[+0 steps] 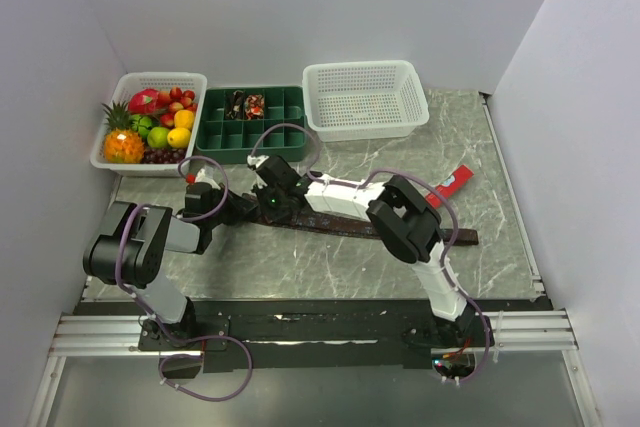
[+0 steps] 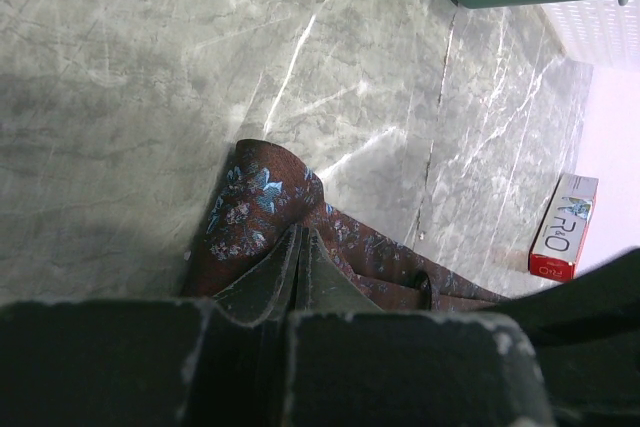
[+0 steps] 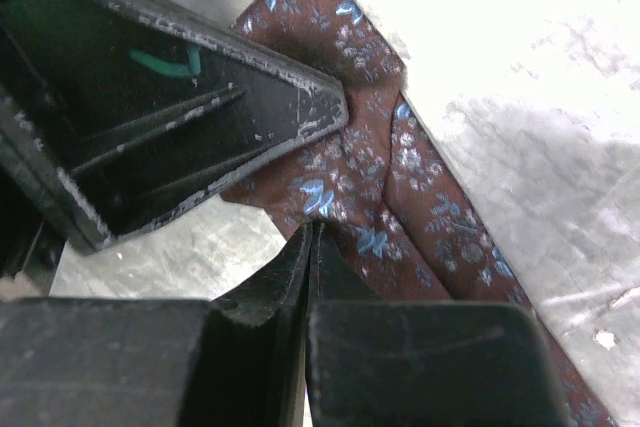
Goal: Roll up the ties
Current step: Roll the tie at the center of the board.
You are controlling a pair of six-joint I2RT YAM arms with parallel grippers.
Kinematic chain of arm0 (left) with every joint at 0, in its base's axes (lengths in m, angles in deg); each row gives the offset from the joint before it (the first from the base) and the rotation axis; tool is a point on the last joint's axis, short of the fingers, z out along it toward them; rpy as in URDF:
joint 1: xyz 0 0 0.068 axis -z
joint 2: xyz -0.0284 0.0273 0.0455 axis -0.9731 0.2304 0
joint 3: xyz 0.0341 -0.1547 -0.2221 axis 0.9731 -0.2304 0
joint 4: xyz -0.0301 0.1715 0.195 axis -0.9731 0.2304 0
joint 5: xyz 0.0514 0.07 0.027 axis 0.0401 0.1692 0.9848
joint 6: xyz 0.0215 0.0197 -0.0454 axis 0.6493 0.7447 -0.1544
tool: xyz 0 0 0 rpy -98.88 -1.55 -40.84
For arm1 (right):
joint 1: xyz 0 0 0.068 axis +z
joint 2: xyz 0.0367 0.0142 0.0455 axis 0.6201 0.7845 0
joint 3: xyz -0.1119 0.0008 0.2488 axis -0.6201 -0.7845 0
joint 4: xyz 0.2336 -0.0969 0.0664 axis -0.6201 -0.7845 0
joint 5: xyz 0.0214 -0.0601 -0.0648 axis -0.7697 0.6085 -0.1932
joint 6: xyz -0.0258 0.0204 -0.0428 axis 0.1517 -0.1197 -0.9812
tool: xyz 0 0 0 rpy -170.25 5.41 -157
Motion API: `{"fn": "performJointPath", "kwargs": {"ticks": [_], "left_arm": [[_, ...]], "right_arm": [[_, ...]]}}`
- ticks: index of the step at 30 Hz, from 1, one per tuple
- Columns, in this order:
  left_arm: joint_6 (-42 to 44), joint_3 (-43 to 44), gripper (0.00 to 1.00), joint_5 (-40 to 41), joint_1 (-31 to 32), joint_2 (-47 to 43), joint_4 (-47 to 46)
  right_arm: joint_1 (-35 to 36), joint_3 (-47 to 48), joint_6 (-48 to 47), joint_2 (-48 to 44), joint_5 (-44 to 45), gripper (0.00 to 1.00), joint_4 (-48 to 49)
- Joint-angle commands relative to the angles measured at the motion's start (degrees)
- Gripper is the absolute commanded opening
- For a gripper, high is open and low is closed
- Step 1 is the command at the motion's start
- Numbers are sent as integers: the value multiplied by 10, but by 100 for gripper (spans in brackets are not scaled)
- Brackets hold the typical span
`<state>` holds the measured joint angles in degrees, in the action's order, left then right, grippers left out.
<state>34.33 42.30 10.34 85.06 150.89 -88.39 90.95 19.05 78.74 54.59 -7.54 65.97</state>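
The left fingers (image 2: 262, 292) are pressed shut, their tips resting on the folded end of a dark brown tie (image 2: 262, 195) with small blue flowers. Whether any cloth is caught between them cannot be told. The right fingers (image 3: 270, 287) are shut too, tips down on the same tie just beside the fold, close to the left arm's tip. The fold lies flat on the grey marbled desk (image 2: 120, 67), left of its middle. From there the tie runs as a long strip to the right, passing under the right arm. A small red packet (image 2: 563, 227) lies apart from it near the right edge. Along the back stand a basket of fruit (image 1: 120, 162), a green divided tray (image 1: 250, 137) holding two small dark rolls (image 1: 246, 104), and a white basket (image 1: 365, 127).
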Motion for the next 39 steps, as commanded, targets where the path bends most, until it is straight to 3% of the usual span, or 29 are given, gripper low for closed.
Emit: {"fn": "performJointPath", "kwargs": {"ticks": [1, 12, 22, 27, 30, 36, 39], "left_arm": [[22, 3, 1, 13, -1, -1, 39], [26, 5, 1, 17, -2, -9, 53], [25, 3, 1, 16, -1, -19, 55], [23, 7, 4, 14, -2, -33, 67], [22, 24, 12, 10, -5, -64, 102], [39, 61, 59, 42, -6, -169, 217], [55, 68, 70, 78, -12, -211, 280]], "right_arm": [[-1, -28, -18, -74, 3, 0, 38], [-1, 7, -15, -39, -4, 0, 39], [-2, 49, -7, 18, 42, 0, 14], [-1, 31, -6, 19, 47, 0, 17], [-1, 7, 0, 9, 51, 0, 23], [-1, 0, 8, 14, 53, 0, 16], [-1, 6, 9, 16, 50, 0, 11]]}}
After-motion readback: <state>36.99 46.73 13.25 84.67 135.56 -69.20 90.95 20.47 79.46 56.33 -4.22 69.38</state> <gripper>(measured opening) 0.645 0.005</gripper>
